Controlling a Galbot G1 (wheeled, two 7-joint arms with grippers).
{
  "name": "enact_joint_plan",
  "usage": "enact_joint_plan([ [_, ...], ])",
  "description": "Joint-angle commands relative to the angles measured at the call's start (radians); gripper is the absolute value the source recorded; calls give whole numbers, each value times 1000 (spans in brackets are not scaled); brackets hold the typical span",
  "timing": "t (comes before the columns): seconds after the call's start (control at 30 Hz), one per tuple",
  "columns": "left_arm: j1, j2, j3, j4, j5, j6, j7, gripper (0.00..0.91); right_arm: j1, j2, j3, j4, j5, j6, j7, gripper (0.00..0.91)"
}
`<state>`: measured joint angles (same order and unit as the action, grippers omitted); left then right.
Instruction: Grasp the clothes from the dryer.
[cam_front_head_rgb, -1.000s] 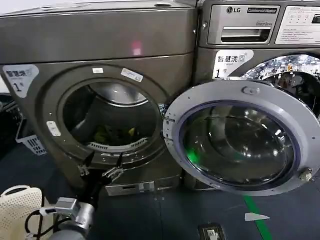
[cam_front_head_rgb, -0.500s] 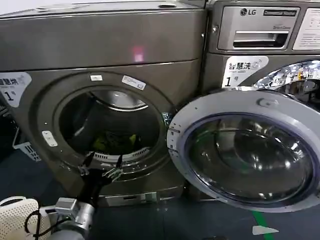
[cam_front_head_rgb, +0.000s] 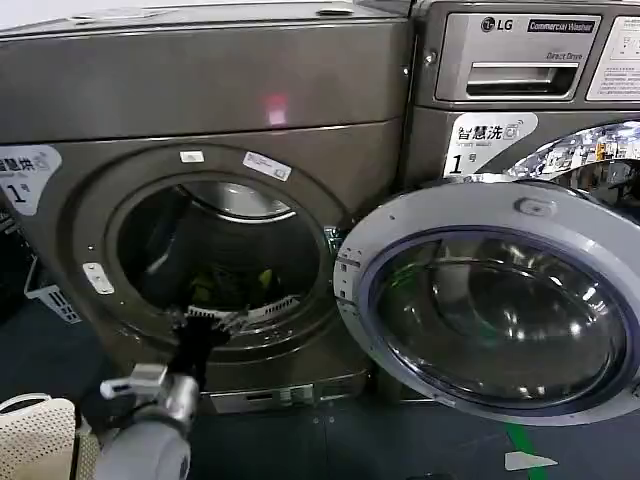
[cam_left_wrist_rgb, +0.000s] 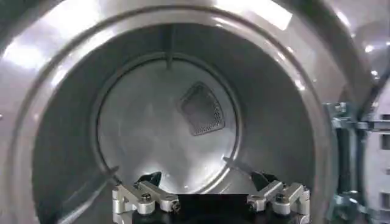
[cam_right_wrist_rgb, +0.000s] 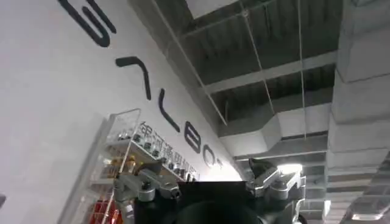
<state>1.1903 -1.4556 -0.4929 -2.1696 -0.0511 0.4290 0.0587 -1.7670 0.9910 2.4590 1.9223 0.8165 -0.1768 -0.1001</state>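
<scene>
The left gripper (cam_front_head_rgb: 208, 318) now sits farther forward than a second ago, its open fingers at the lower lip of the dryer (cam_front_head_rgb: 200, 100) mouth, partly hiding the clothes (cam_front_head_rgb: 205, 292).

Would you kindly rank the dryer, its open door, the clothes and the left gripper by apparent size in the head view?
1. dryer
2. open door
3. left gripper, though nearness to the camera enlarges it
4. clothes, partly hidden, so ranks 3 and 4 stay unsure

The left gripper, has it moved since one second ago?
Yes. The left gripper has moved forward at the dryer mouth's lower rim, toward the clothes.
</scene>
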Motion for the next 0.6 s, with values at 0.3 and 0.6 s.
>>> enact_joint_plan([
  [0.3, -514, 38, 65, 636, 15, -48, -9, 907, 6, 7, 4, 4, -9, 4, -2, 907],
  [0.6, -830, 87, 162, 1057, 64, -59, 118, 907, 9, 3, 5, -19, -8, 12, -2, 907],
])
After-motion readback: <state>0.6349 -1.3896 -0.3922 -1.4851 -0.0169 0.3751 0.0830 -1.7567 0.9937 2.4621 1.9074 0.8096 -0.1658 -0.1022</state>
